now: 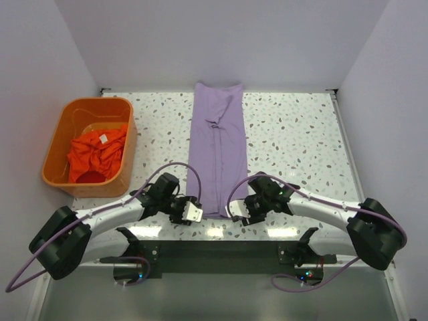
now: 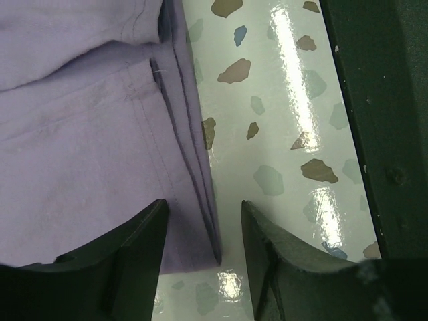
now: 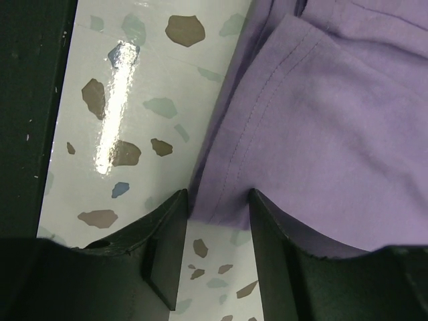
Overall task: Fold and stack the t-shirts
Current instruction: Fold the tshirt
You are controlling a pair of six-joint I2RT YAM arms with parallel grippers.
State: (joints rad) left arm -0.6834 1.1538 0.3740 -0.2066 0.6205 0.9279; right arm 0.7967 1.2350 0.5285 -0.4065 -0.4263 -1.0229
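While the purple shirt [image 1: 215, 150] is stretched lengthwise away from the arms down the middle of the table [image 1: 294, 134], its near hem is flanked by the left gripper [image 1: 192, 212] and right gripper [image 1: 237, 209], each corner straddled by half-spread jaws, nothing yet pinched.

Wrist views crop lavender shirt [image 2: 80, 134]; orange shirt [image 1: 93, 157] label [image 1: 103, 138] too small to read.
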